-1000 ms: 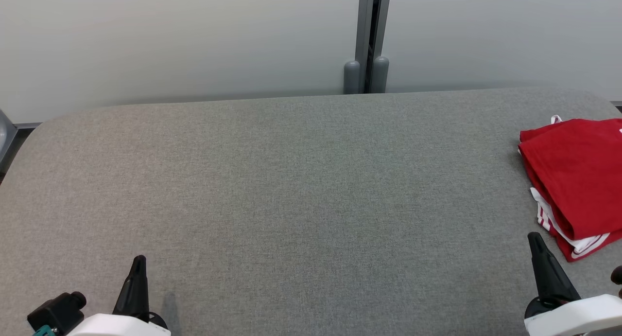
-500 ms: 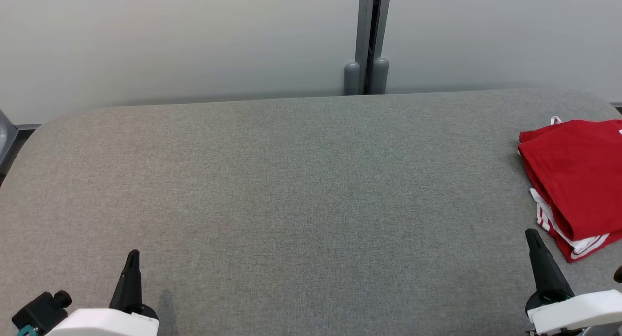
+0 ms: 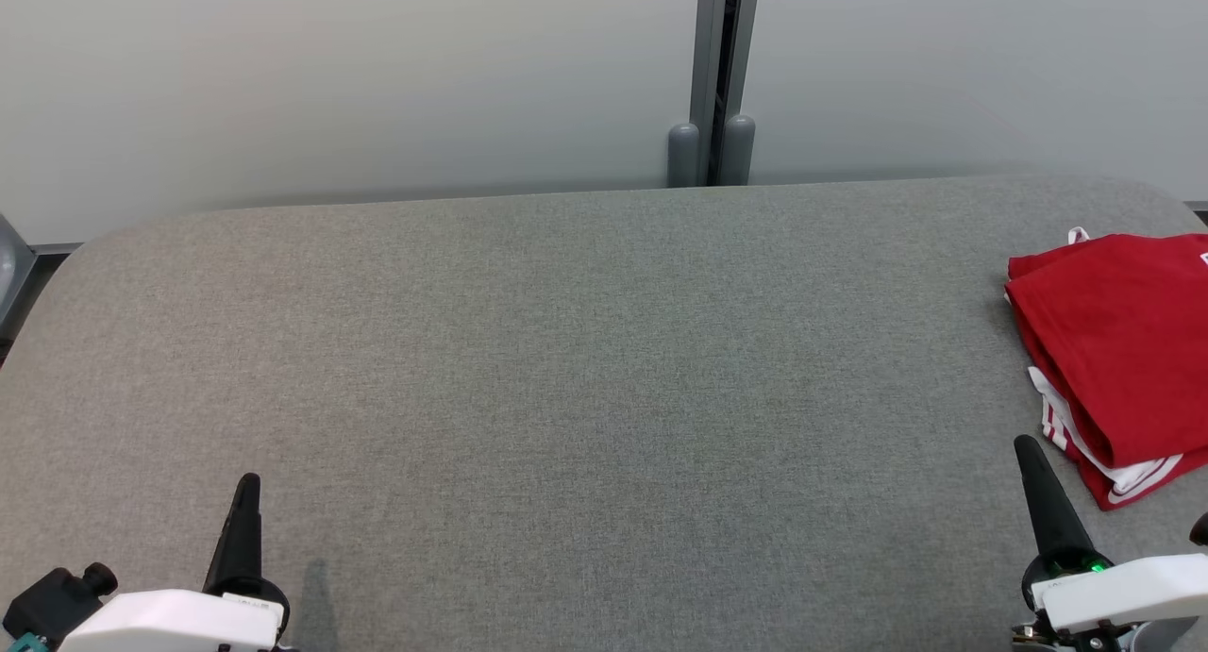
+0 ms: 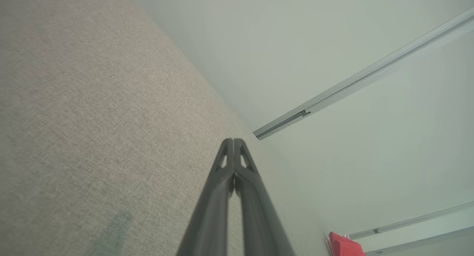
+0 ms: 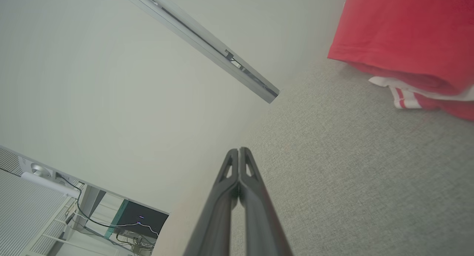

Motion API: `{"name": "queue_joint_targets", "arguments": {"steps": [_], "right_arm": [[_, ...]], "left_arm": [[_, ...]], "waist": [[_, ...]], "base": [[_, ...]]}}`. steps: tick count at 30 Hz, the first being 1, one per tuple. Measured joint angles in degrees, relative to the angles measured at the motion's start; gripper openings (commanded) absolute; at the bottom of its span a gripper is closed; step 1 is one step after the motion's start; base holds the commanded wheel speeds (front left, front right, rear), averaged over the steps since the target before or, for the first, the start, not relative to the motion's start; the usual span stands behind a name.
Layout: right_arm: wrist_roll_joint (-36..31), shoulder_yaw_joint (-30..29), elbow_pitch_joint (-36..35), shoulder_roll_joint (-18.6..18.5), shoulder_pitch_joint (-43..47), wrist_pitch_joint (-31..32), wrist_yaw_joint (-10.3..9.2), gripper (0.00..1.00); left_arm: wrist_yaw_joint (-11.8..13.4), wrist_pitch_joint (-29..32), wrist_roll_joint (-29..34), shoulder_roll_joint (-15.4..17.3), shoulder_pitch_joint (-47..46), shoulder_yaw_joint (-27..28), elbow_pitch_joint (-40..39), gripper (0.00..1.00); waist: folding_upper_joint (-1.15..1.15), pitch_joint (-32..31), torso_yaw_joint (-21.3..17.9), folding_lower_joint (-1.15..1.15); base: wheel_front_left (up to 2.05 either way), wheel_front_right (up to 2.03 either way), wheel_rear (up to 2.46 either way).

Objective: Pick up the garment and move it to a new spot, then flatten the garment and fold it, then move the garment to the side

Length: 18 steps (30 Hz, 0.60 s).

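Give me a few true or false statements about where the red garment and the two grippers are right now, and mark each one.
1. The red garment lies folded at the right end of the grey table. True.
2. The right gripper is shut on the garment. False: it is shut on nothing and is apart from the cloth.
3. The left gripper stands open. False: its fingers are pressed together.
4. The garment's near edge shows white striped trim. True.

Head overhead, wrist cameras near table
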Motion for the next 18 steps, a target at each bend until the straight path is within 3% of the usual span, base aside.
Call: {"name": "queue_joint_targets", "arguments": {"steps": [18], "right_arm": [[10.5,0.6,1.8,0.3,-1.8,0.6,-0.01,0.0]], "left_arm": [[-1.7,3.0,-9.5,-1.2,-1.1,2.7,-0.2,0.0]], "waist": [[0.0,-0.3,0.0,0.0]], "base": [[0.0,0.0,0.0]]}}
